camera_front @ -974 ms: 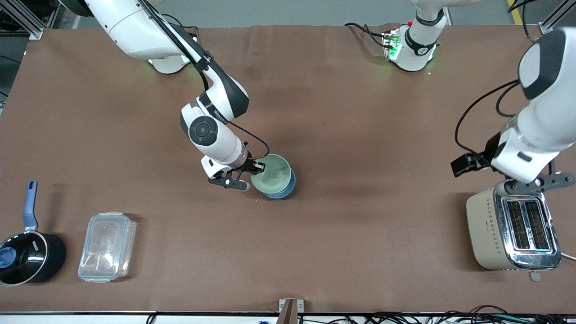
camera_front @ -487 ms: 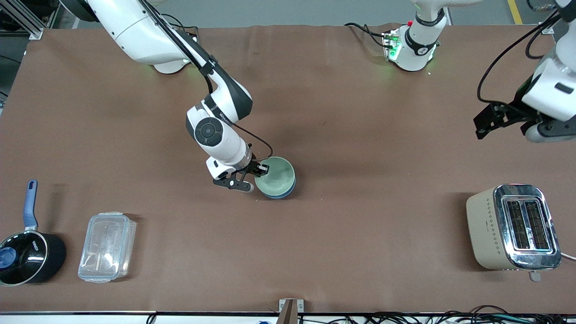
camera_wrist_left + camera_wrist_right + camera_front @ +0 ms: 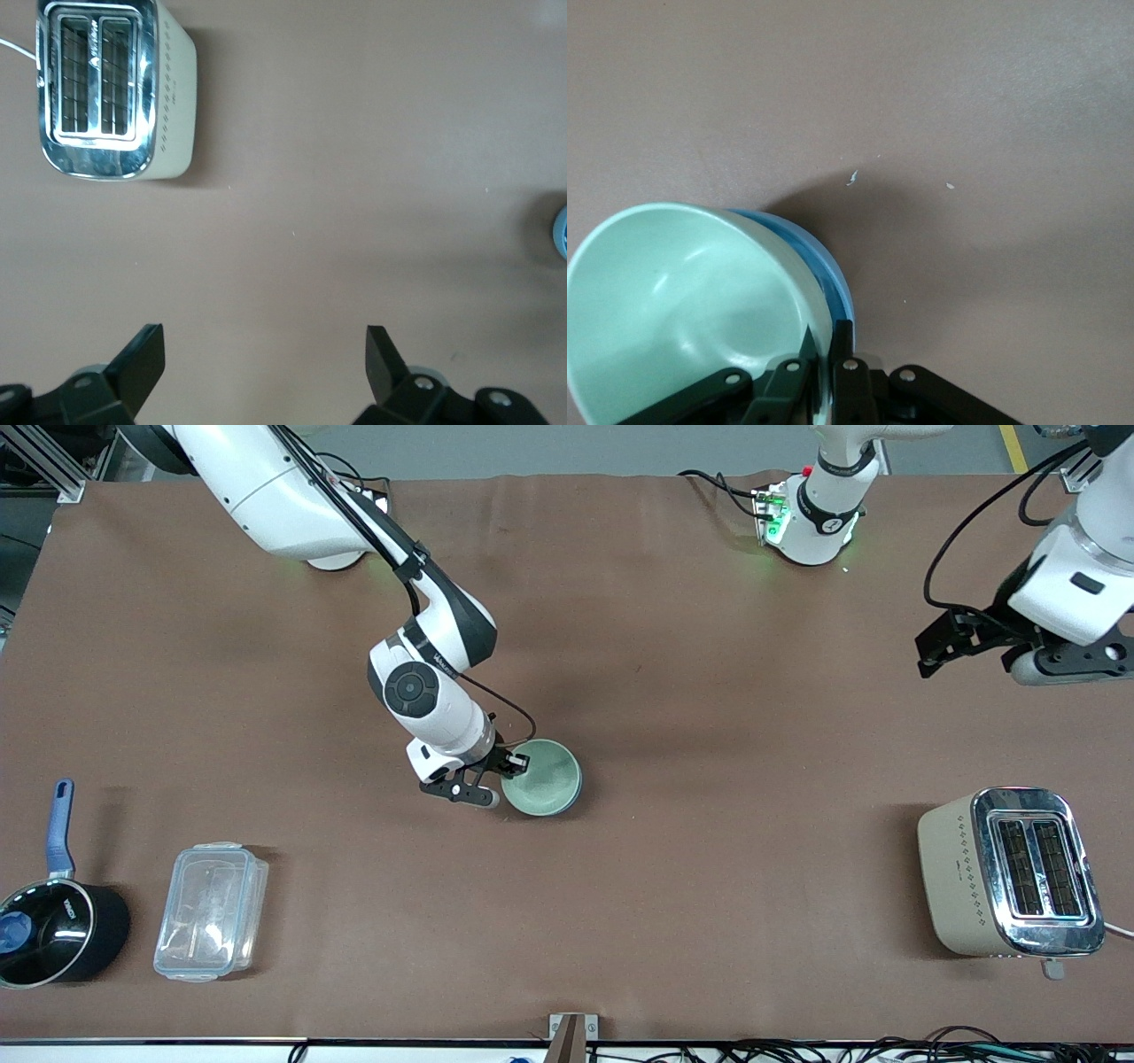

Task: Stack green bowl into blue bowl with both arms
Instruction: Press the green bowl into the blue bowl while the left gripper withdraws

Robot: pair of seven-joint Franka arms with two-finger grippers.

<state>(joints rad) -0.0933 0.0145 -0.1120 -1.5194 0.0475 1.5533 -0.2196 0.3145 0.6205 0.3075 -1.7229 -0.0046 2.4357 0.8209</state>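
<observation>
The pale green bowl (image 3: 542,778) sits nested in the blue bowl (image 3: 571,801) near the table's middle; only a thin blue edge shows around it. My right gripper (image 3: 509,766) is shut on the green bowl's rim at the side toward the right arm's end. In the right wrist view, one finger is inside the green bowl (image 3: 682,292) and one outside, next to the blue bowl's rim (image 3: 837,283), with the gripper (image 3: 826,335) pinching the wall. My left gripper (image 3: 1067,666) is open and empty, high over bare table at the left arm's end; its fingers (image 3: 266,350) stand wide apart.
A beige and chrome toaster (image 3: 1010,872) stands at the left arm's end, nearer the front camera; it also shows in the left wrist view (image 3: 111,88). A black saucepan with a blue handle (image 3: 53,930) and a clear lidded container (image 3: 211,911) stand at the right arm's end.
The green bowl has sunk lower into the blue bowl, still held by my right gripper. My left arm has moved up from over the toaster toward its base.
</observation>
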